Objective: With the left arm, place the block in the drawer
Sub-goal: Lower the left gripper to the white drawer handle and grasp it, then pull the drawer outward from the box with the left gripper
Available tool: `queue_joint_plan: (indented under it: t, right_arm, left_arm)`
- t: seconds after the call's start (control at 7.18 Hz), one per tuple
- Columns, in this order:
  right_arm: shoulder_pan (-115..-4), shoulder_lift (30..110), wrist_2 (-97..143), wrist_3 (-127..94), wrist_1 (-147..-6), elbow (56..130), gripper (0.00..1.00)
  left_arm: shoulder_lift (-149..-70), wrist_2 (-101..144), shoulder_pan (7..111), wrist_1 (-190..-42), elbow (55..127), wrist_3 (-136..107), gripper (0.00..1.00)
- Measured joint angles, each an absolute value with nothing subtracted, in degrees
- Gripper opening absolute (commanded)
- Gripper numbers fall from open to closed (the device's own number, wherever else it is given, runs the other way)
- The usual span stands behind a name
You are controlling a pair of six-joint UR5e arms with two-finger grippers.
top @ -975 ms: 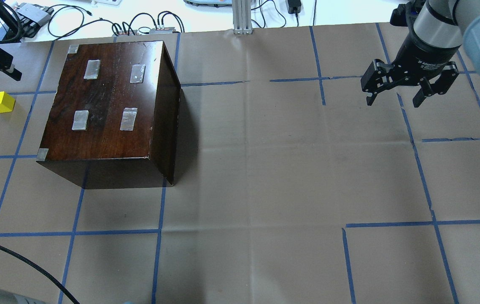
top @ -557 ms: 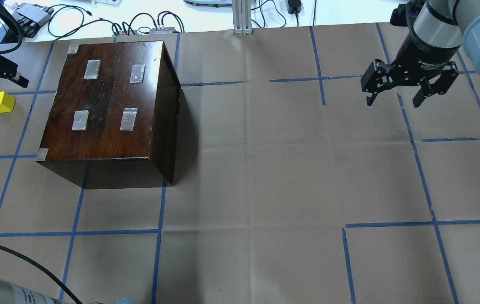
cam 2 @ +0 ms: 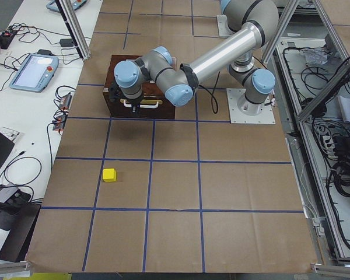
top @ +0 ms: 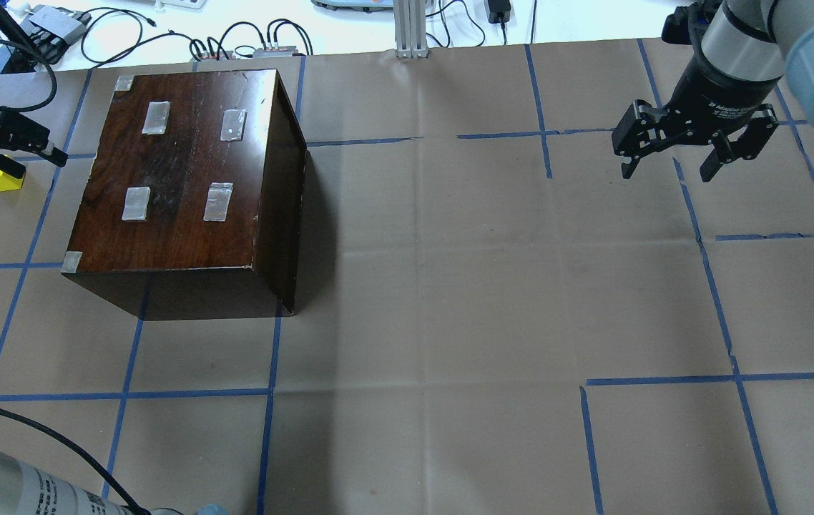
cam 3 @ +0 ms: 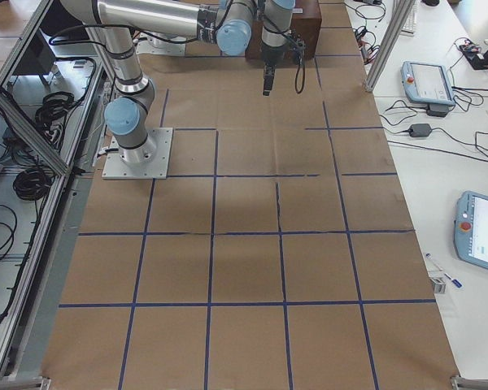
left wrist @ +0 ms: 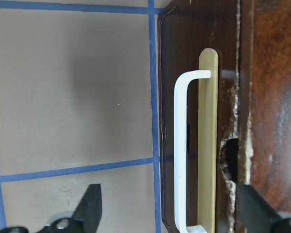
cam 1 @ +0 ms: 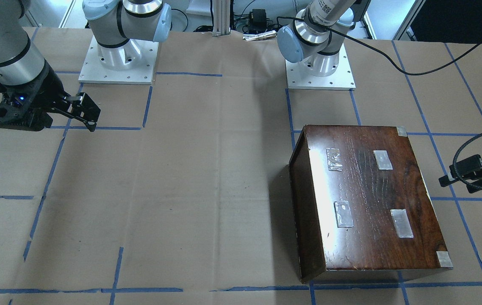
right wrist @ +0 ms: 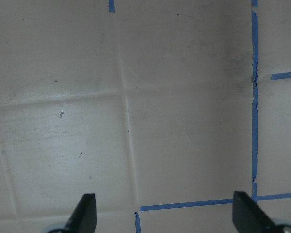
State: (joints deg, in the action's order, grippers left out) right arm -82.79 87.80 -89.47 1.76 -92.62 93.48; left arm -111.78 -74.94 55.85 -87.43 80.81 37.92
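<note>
On the paper [top: 450, 300] at the robot's left:

A: Position of the block [cam 2: 109, 174]?

B: Loose on the paper, out from the front of the box [top: 178, 179] and well apart from it. Nothing holds it.

A: Condition of the drawer [left wrist: 184, 39]?

B: Shut, flush in the box. A white handle [left wrist: 180, 145] stands off its dark front over a tan plate [left wrist: 209, 145]. In my judgement it must be drawn out before the block can go in.

A: Grippers?

B: The left gripper [left wrist: 169, 191] faces the drawer front, jaws spread wide and empty. The handle is in line between its fingers but untouched. The right gripper [top: 667, 172] hangs wide and empty over bare paper, well apart from everything.

A: Hazards noted?

B: Three, all as judgement.
1. The handle is a thin bar set close to its plate. A grip taken too shallow or off to one side could slip off on the pull.
2. Nothing visible pins the box. A stiff drawer could drag the whole box across the paper instead of opening.
3. The pull runs out toward the block's side. The wrist or the loose black cable [top: 35, 429] could knock the cube away. Whether the wrist passes clear of it I cannot tell.
</note>
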Motion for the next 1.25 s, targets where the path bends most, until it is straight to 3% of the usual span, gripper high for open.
queue_joint_plan:
  t: [1.25]
  right_arm:
    - [-82.8,87.8,-89.5,1.8,-92.6,93.5,1.0]
  left_arm:
    - [-115.0,-75.1,55.9,-84.4,83.9,38.3,0.98]
